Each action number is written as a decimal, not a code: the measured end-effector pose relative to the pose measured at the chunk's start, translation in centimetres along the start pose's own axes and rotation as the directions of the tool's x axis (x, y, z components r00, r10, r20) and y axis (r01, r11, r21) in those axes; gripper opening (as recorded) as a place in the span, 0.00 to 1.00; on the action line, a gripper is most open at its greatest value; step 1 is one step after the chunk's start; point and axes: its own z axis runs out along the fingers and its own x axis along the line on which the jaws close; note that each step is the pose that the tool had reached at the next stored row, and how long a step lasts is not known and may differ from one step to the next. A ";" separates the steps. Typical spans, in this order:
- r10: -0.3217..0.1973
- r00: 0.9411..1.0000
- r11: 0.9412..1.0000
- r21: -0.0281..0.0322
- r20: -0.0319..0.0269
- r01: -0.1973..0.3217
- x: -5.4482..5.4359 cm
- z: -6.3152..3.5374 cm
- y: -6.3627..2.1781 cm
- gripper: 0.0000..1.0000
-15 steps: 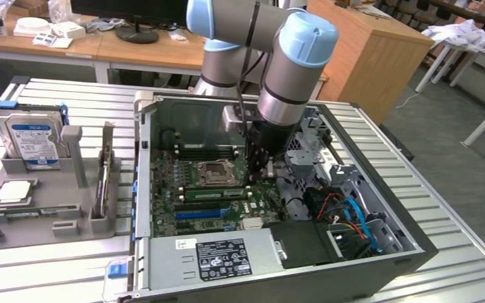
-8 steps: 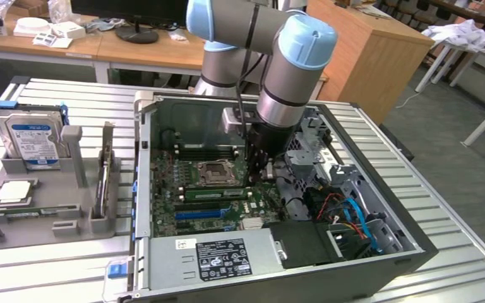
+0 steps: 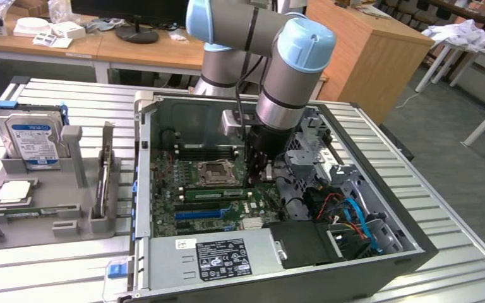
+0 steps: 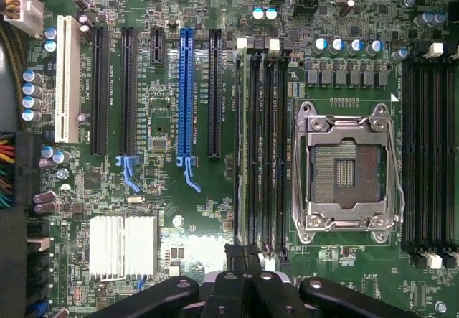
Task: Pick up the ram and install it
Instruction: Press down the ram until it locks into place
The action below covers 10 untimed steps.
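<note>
Item: work table [image 3: 57, 271], metal, pale grey, its top made of parallel ribbed slats running across its width.

Directly on it:
1. Computer case [image 3: 352, 282], dark grey, lying on its side with the open face up; takes up the middle and the exterior view's right of the top, its near corner close to the table's front edge.
2. Fixture tray [image 3: 45, 218], grey, moulded with slots and upright holders; on the exterior view's left, just beside the case.
3. Small blue piece [image 3: 118, 270], at the case's near corner; possibly a clamp or stop, the view is too poor to say.
</note>
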 end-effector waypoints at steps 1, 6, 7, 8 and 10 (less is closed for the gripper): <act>0.000 1.000 1.000 0.000 0.000 0.000 0.0 0.00 0.00 0.11; 0.000 1.000 1.000 0.000 0.000 0.000 0.0 0.01 -0.12 0.11; 0.000 1.000 1.000 0.000 0.000 0.000 0.0 0.01 -0.17 0.11; 0.000 1.000 1.000 0.000 0.000 0.000 0.0 0.01 -0.17 0.11; 0.000 1.000 1.000 0.000 0.000 0.000 0.0 0.01 -0.18 0.11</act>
